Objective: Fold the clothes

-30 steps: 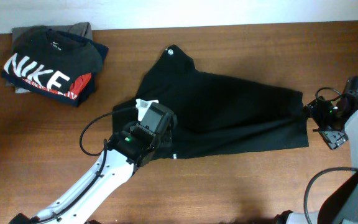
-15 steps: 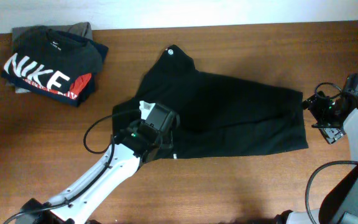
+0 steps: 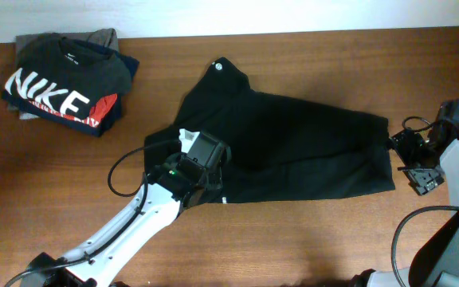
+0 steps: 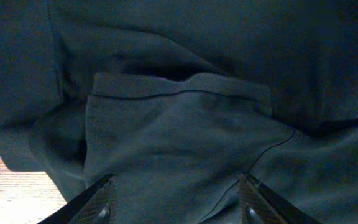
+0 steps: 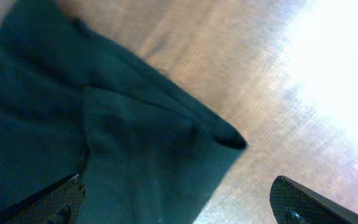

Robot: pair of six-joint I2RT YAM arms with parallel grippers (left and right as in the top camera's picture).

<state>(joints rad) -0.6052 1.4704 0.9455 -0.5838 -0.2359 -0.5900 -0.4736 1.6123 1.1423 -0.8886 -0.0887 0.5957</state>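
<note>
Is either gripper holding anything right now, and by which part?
Nothing is held. The left gripper is open above the black top; the right gripper is open over its corner.

clothes (image 4: 185, 124) cropped, left end effector (image 4: 176, 202) fingers clipped

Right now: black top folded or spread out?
Mostly spread: the black top lies loosely across the table, with only a flap doubled over beneath each open gripper.
</note>
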